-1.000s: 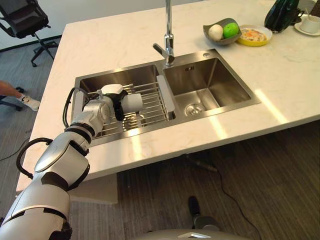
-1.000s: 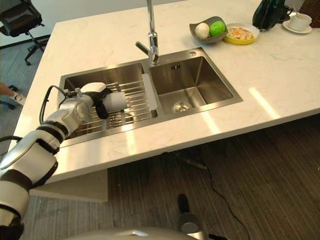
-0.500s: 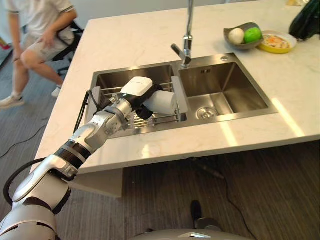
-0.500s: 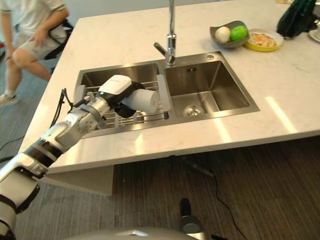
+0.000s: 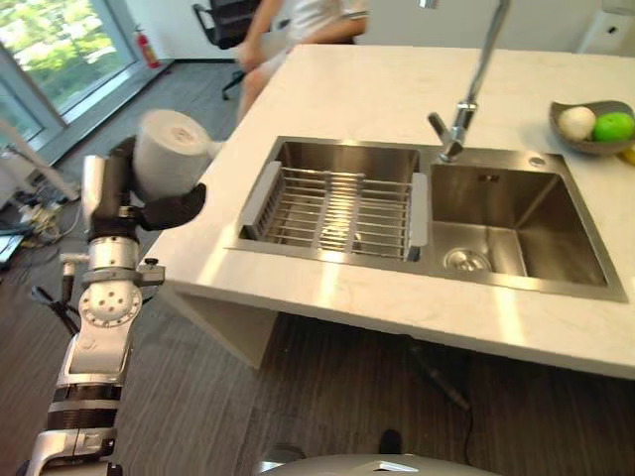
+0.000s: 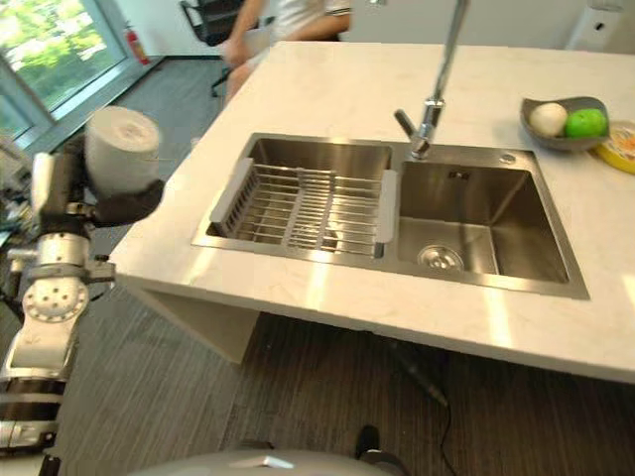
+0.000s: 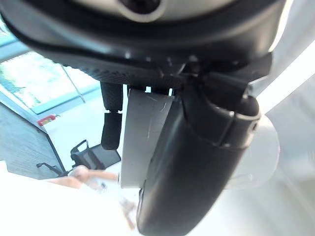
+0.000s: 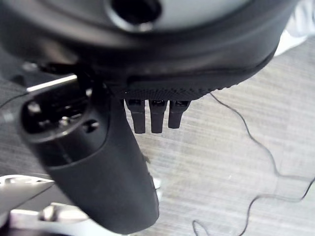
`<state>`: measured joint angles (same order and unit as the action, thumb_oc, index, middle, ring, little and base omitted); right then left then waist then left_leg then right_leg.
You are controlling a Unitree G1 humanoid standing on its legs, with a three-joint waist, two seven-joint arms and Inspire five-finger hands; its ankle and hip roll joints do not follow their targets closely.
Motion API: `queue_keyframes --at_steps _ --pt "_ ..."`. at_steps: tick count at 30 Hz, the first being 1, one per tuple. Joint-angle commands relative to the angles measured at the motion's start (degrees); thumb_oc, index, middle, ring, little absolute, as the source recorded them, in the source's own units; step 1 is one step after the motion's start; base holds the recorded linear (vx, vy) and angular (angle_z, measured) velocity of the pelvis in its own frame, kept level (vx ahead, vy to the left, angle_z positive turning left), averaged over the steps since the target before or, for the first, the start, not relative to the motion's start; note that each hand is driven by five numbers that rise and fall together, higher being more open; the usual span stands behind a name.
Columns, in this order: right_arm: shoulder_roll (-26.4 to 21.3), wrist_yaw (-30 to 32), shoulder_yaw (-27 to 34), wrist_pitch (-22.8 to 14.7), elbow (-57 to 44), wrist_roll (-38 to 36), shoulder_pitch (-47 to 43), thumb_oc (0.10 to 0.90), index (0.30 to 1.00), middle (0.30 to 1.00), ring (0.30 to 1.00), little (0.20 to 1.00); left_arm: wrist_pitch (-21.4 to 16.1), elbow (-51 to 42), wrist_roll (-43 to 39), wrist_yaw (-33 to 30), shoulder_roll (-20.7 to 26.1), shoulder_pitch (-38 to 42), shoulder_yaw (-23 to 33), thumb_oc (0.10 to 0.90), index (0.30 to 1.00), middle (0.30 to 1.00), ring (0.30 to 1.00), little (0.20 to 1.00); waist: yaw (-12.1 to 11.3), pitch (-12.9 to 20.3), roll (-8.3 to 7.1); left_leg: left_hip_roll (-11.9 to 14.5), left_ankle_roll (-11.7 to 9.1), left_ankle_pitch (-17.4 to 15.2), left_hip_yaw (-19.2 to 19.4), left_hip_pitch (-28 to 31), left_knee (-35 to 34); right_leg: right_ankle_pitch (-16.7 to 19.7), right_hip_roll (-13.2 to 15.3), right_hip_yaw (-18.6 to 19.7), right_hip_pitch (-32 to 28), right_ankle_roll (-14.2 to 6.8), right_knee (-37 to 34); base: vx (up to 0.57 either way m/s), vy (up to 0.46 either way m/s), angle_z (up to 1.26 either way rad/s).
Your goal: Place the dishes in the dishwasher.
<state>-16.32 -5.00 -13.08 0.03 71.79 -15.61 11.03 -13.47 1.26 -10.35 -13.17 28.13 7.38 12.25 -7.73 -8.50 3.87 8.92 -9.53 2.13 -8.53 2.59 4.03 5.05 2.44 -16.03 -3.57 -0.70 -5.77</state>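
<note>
A white cup (image 5: 171,149) is held in my left hand (image 5: 167,207), whose dark thumb and fingers curl round it. Hand and cup are raised in the air to the left of the counter's left edge (image 5: 189,268), over the floor. In the left wrist view the cup's white wall (image 7: 140,137) sits between the fingers (image 7: 111,125) and the thumb (image 7: 192,167). My right hand (image 8: 106,172) hangs over the grey floor, its fingers (image 8: 153,115) relaxed and holding nothing.
The double sink is set in the pale counter. A wire rack (image 5: 337,203) fills its left basin; the right basin (image 5: 511,238) is bare. A tall faucet (image 5: 458,109) stands behind. A bowl of fruit (image 5: 593,124) sits far right. A person (image 5: 298,20) is beyond the counter.
The camera has swung left. My left hand has lifted the cup out of the sink rack and carried it left, past the counter's edge.
</note>
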Motion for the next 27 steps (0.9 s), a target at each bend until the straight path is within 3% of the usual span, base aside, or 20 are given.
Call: queue_keyframes --at_steps 1,3,7,10,11,12,14,15,17,18,21,22,23,25,26,27 --pt "-0.18 -0.49 3.1 -2.61 -2.2 1.04 -3.31 0.8 0.9 0.9 0.9 0.9 -7.98 -4.33 -10.13 0.0 5.14 4.88 5.14 0.4 0.3 0.3 0.3 0.3 0.22 0.77 -0.95 0.61 -0.54 10.24 3.8 -4.92 -3.02 -7.13 1.87 -6.24 -4.69 -3.43 0.77 -0.21 -0.033 1.42" --pt "-1.09 -0.1 4.25 -2.72 -2.25 1.63 -2.93 0.8 0.9 0.9 0.9 0.9 -8.42 -3.89 -12.17 0.53 3.03 2.9 6.41 0.4 0.3 0.3 0.3 0.3 0.27 -0.03 -0.74 0.89 -0.64 10.76 10.34 -7.1 -3.43 -7.35 3.28 -10.08 -4.38 -3.81 0.77 -0.23 -0.018 1.72" --pt "-1.66 0.12 5.22 -2.43 -1.86 2.41 -3.55 0.8 0.9 0.9 0.9 0.9 -8.65 -3.74 -10.37 0.07 1.54 -3.74 9.98 0.4 0.3 0.3 0.3 0.3 0.13 -0.43 -0.53 3.95 -0.67 8.23 17.08 -4.82 -1.48 -5.69 5.93 -14.25 -3.98 -4.09 0.77 -0.2 0.084 1.22" --pt "-1.36 0.09 6.25 -2.13 -1.26 2.06 -3.99 0.8 0.9 0.9 0.9 0.9 -8.67 -2.0 -9.79 -0.03 1.22 -5.61 10.8 0.4 0.3 0.3 0.3 0.3 0.83 1.01 -1.04 8.04 -1.93 6.64 22.27 0.35 -2.41 -4.81 7.97 -17.24 -3.36 -5.09 0.77 -0.22 0.205 0.67" --pt "-0.66 0.04 6.89 -2.27 -1.23 1.61 -3.37 0.8 0.9 0.9 0.9 0.9 -8.69 -1.63 -9.33 0.13 1.01 -6.24 10.44 0.4 0.3 0.3 0.3 0.3 1.67 1.85 -1.38 11.1 -2.71 7.75 27.57 2.63 -3.41 -3.38 9.69 -21.21 -3.01 -5.61 1.04 -0.24 0.237 1.2" --pt "-0.61 0.05 6.9 -2.28 -1.25 1.61 -3.26 0.8 0.9 0.9 0.9 0.9 -8.67 -1.67 -9.25 0.08 1.02 -6.3 10.37 0.4 0.3 0.3 0.3 0.3 1.79 1.95 -1.36 11.1 -2.78 7.95 27.45 2.72 -3.76 -3.33 9.63 -21.42 -3.1 -5.7 0.99 -0.25 0.288 1.49" --pt "0.02 0.14 7.63 -2.43 -1.23 0.98 -2.56 0.8 0.9 0.9 0.9 0.9 -8.54 -2.05 -8.74 1.02 1.08 -7.05 9.4 0.4 0.3 0.3 0.3 0.3 2.74 2.72 -1.49 12.53 -3.19 8.64 31.66 3.45 -5.88 -1.49 11.15 -24.32 -2.53 -6.55 1.2 -0.15 0.301 1.53" --pt "0.39 0.33 7.98 -2.52 -0.93 0.98 -2.24 0.8 0.9 0.9 0.9 0.9 -8.31 -2.85 -8.14 1.53 1.05 -7.71 8.95 0.4 0.3 0.3 0.3 0.3 2.7 2.9 -1.54 12.69 -3.21 8.91 32.49 2.9 -6.18 -0.46 11.82 -25.34 -2.45 -7.11 1.2 -0.14 0.415 1.44" --pt "1.53 0.2 8.81 -2.25 -0.26 1.02 -2.05 0.8 0.9 0.9 0.9 0.9 -7.95 -4.65 -6.82 3.15 -0.22 -9.57 8.61 0.4 0.3 0.3 0.3 0.3 2.74 3.41 -1.82 11.22 -2.11 4.7 32.71 2.38 -7.16 1.03 13.93 -26.09 -2.43 -8.48 1.29 -0.11 0.487 1.16" --pt "1.62 0.08 8.99 -2.21 0.09 1.28 -2.17 0.8 0.9 0.9 0.9 0.9 -8.04 -5.2 -6.25 3.71 -0.41 -10.12 8.6 0.4 0.3 0.3 0.3 0.3 2.25 3.29 -2.0 10.22 -1.71 3.34 31.33 2.12 -7.04 1.94 14.91 -25.96 -2.21 -9.1 1.39 -0.1 0.597 1.13" --pt "3.21 -0.56 10.46 -2.51 0.25 1.35 -1.56 0.8 0.9 0.9 0.9 0.9 -8.24 -7.65 -4.17 5.14 -1.34 -10.91 8.17 0.4 0.3 0.3 0.3 0.3 0.9 2.41 -4.23 4.3 2.03 -1.65 25.88 -0.8 -5.14 4.44 19.84 -26.7 -3.53 -10.92 3.75 -0.06 0.517 0.77" --pt "3.9 -0.73 10.67 -2.61 -0.22 1.23 -1.58 0.8 0.9 0.9 0.9 0.9 -8.25 -8.2 -3.38 5.09 -1.14 -11.07 7.69 0.4 0.3 0.3 0.3 0.3 1.19 1.77 -5.01 2.38 3.47 -3.15 23.99 -1.08 -4.57 5.19 21.37 -24.77 -3.12 -11.71 6.55 0.05 0.401 0.79" --pt "4.26 -0.96 10.59 -2.69 -0.83 1.08 -2.08 0.8 0.9 0.9 0.9 0.9 -8.37 -8.01 -2.59 4.95 -0.39 -10.16 6.34 0.4 0.3 0.3 0.3 0.3 2.39 1.3 -5.64 0.45 4.71 -4.08 21.1 -1.15 -4.84 5.39 21.6 -19.03 -1.84 -11.61 8.57 0.13 0.412 1.01" --pt "4.04 -0.79 10.91 -2.99 -1.28 -1.05 -3.75 0.8 0.9 0.9 0.9 0.9 -8.87 -7.26 -3.18 5.5 0.54 -7.55 2.12 0.4 0.3 0.3 0.3 0.3 4.58 0.45 -6.2 -3.14 6.79 -3.45 16.28 -1.33 -5.09 4.11 18.42 -4.52 1.74 -9.81 10.9 0.11 0.311 1.5" --pt "4.05 -0.81 10.99 -3.01 -1.22 -1.08 -3.84 0.8 0.9 0.9 0.9 0.9 -8.93 -7.11 -3.2 5.48 0.58 -7.37 2.03 0.4 0.3 0.3 0.3 0.3 4.37 0.44 -6.22 -3.13 6.78 -3.46 16.42 -1.36 -5.1 3.9 18.47 -4.28 2.08 -9.78 11.28 0.2 0.284 2.11" --pt "4.64 -1.16 10.54 -3.16 -1.67 -3.59 -3.96 0.8 0.9 0.9 0.9 0.9 -8.82 -6.26 -2.77 5.85 1.24 -4.41 -3.13 0.4 0.3 0.3 0.3 0.3 6.8 0.2 -6.25 -5.72 8.21 -3.2 10.26 -1.3 -5.38 -0.53 11.54 8.43 3.98 -8.32 11.99 0.26 0.253 2.42"
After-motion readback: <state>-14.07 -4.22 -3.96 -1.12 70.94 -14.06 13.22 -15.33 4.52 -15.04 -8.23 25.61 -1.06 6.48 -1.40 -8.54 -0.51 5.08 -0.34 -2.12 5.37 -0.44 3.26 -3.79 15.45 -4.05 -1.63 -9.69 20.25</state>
